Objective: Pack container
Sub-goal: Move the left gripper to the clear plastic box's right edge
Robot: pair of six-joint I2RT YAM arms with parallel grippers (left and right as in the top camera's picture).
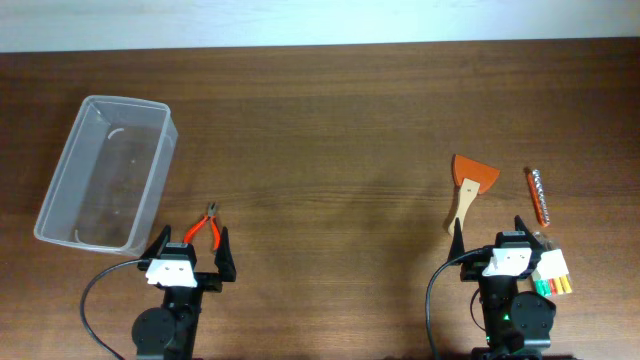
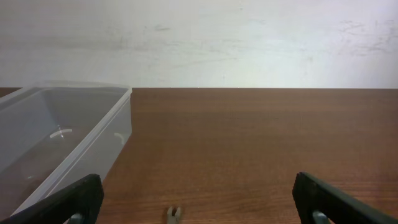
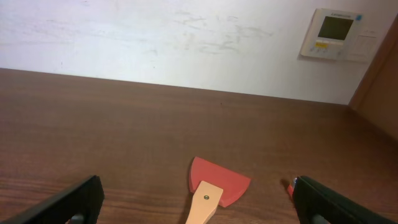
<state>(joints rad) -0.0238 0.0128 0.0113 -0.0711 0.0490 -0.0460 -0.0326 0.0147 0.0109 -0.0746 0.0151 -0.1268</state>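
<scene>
The clear plastic container stands empty at the far left of the table; the left wrist view shows it on the left. Small red-handled pliers lie just right of it, their metal tip between my left fingers. My left gripper is open at the front edge, in front of the pliers. A scraper with an orange blade and wooden handle lies at the right, ahead of my open right gripper; the right wrist view shows the scraper between the fingers.
An orange-handled tool with a metal shaft lies right of the scraper. A white block with coloured pieces sits beside the right arm. A wall runs behind the table's far edge.
</scene>
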